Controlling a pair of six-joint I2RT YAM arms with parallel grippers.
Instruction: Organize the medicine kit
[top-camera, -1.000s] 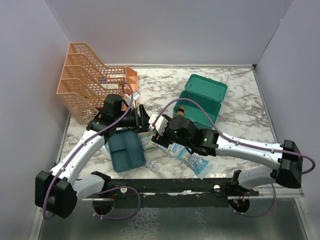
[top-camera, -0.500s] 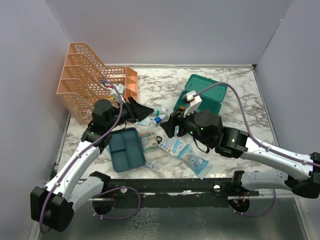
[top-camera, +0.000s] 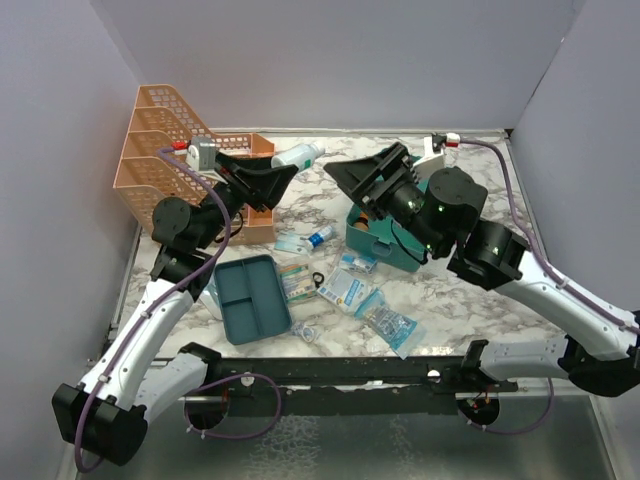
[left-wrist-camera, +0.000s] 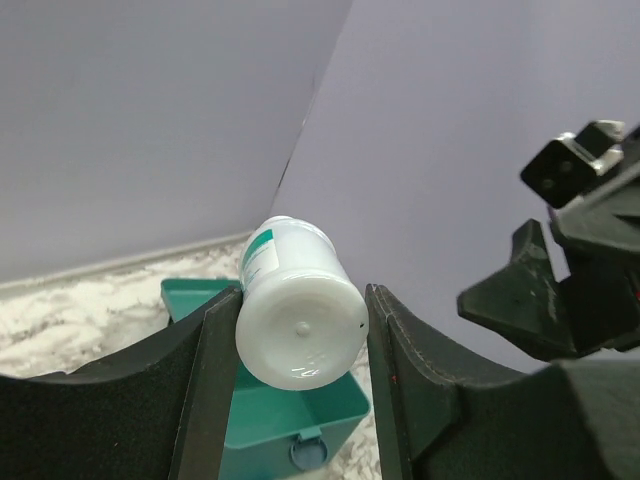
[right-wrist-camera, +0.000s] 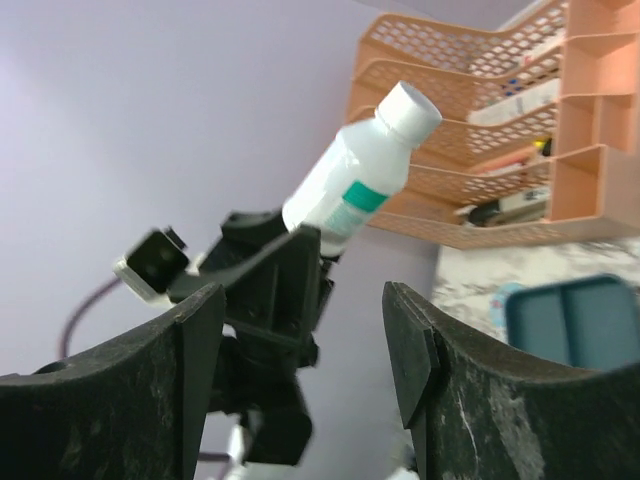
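A white bottle (top-camera: 299, 156) with a teal label is held up in the air, my left gripper (top-camera: 284, 168) shut on its base end (left-wrist-camera: 300, 318). In the right wrist view the bottle (right-wrist-camera: 362, 178) sticks up out of the left gripper (right-wrist-camera: 272, 268), cap uppermost. My right gripper (top-camera: 345, 173) hangs raised and open, facing the left one with a gap between them and nothing in its jaws (right-wrist-camera: 303, 305). The teal medicine kit (top-camera: 381, 240) stands open on the table under the right arm, which hides part of it. Its inside (left-wrist-camera: 285, 415) shows below the bottle.
An orange mesh rack (top-camera: 160, 170) stands at the back left. A flat teal divided tray (top-camera: 250, 308) lies near the front, with several packets (top-camera: 350, 290) and a blister pack (top-camera: 390, 322) beside it. A small vial (top-camera: 320, 238) lies by the kit. Walls close three sides.
Both arms have risen from the table. The left one has carried the white bottle up and back. The right gripper has swung up and turned towards it, uncovering the packets.
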